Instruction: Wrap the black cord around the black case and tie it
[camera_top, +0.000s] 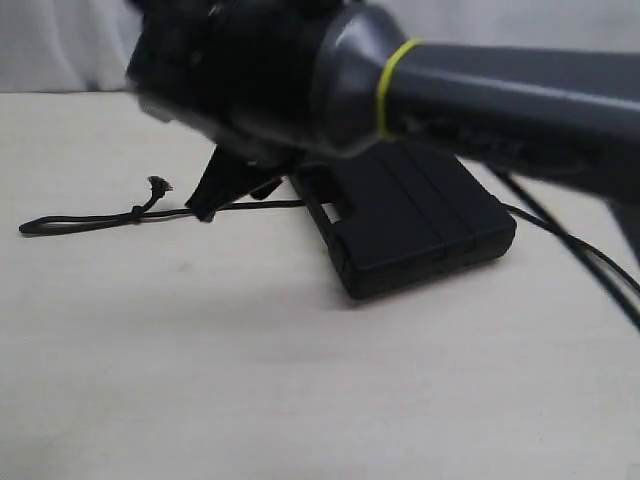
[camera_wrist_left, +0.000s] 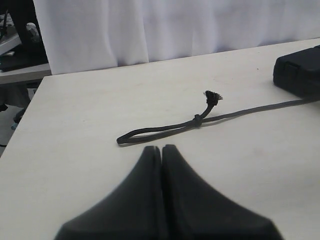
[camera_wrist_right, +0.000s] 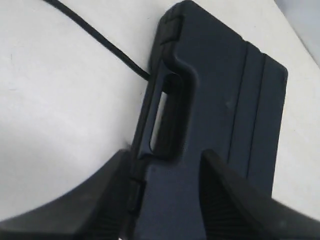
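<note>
The black case lies flat on the table, handle cutout toward the left. The black cord stretches left from the case, with a narrow loop at its far end, a small knot and an upturned frayed tip. My right gripper hangs at the case's handle end. In the right wrist view it is open, one finger beside the case edge, the other over the lid; the cord meets the case by the cutout. My left gripper is shut and empty, just short of the cord loop. The case sits far right.
The right arm with a yellow band crosses the top of the exterior view and hides the back of the table. Thin black lines trail off right of the case. A white curtain hangs behind the table edge.
</note>
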